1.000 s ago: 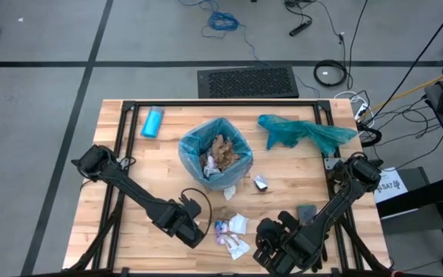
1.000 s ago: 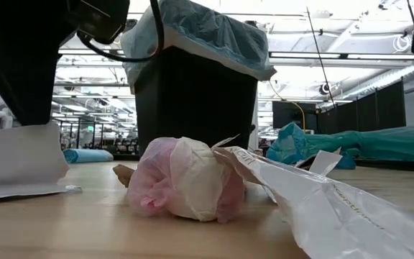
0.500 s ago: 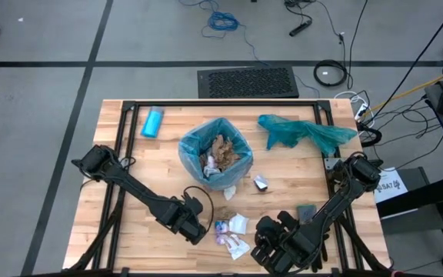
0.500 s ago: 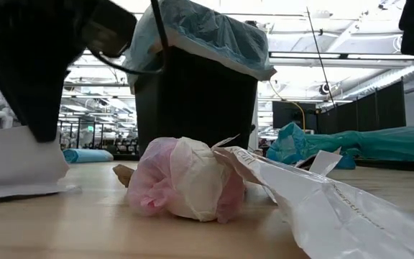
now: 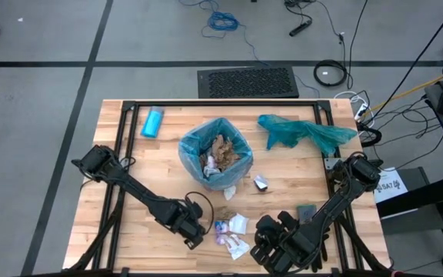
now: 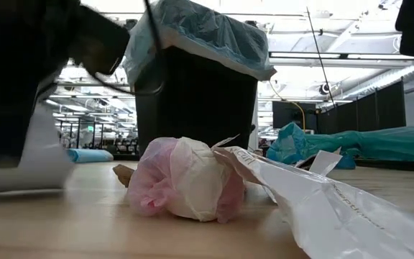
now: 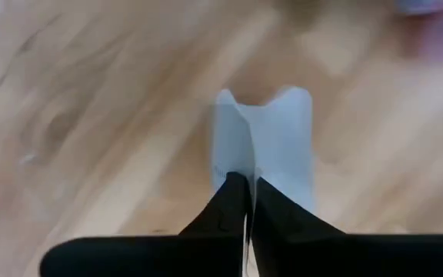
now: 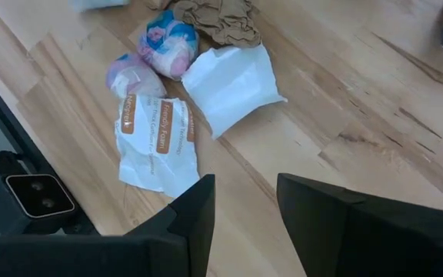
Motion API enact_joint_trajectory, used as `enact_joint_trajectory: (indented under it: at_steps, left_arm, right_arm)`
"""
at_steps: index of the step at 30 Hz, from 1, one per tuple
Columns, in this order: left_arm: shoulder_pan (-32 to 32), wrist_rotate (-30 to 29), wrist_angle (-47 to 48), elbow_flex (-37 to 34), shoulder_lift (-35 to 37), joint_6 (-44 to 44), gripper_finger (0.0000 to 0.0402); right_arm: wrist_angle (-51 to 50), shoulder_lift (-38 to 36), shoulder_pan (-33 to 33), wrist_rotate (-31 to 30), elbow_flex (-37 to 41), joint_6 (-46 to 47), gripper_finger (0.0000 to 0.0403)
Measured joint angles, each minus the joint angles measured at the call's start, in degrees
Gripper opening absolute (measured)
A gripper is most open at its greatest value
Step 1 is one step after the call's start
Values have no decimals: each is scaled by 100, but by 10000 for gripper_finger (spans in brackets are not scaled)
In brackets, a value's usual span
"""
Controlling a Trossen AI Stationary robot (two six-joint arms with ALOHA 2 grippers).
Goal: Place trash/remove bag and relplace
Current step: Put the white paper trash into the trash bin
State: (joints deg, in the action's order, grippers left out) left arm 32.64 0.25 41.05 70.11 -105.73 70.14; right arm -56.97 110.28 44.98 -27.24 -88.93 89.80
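The bin, a dark tub lined with the crinkly pale-blue bag, stands near the middle of the wooden worktop and serves as the reference here. Far left of it, toward the back edge, a light-blue roll of bags lies on its side with bare planks all round. Left and in front of the bin the boards are open up to the left arm, which reaches in from the left edge.

The left pincer sits in front of the bin, slightly to its left, low over the wood. Its fingers are pressed together on a thin white scrap with a folded, flat shape.

Inside the bin lie brown crumpled paper and pale wrappers. Just in front of it, a loose cluster of trash rests on the boards: a brown wad, a pink-and-blue ball, a flat white wrapper and a printed wrinkled sheet. A small silvery piece lies just right of the bin.

The right pincer hovers right of that cluster near the front edge, fingers spread and empty. Behind and right of the bin a teal plastic bag sprawls toward the right edge.
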Motion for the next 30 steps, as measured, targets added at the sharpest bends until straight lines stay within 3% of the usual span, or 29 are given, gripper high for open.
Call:
enact_joint_trajectory:
  at_steps: [7, 16, 30]
  left_arm:
    - [-65, 4, 196, 943, 0, -933, 3]
    - [-562, -541, 2102, 2790, 0, -2469, 2]
    - [-1455, -1361, 3436, 5208, 0, -4571, 1]
  right_arm:
    - [-2, 0, -80, 0, -2, -2, 132]
    - [-4, 0, -153, -133, -2, 2, 132]
    - [-29, 0, -151, -146, -2, 354, 132]
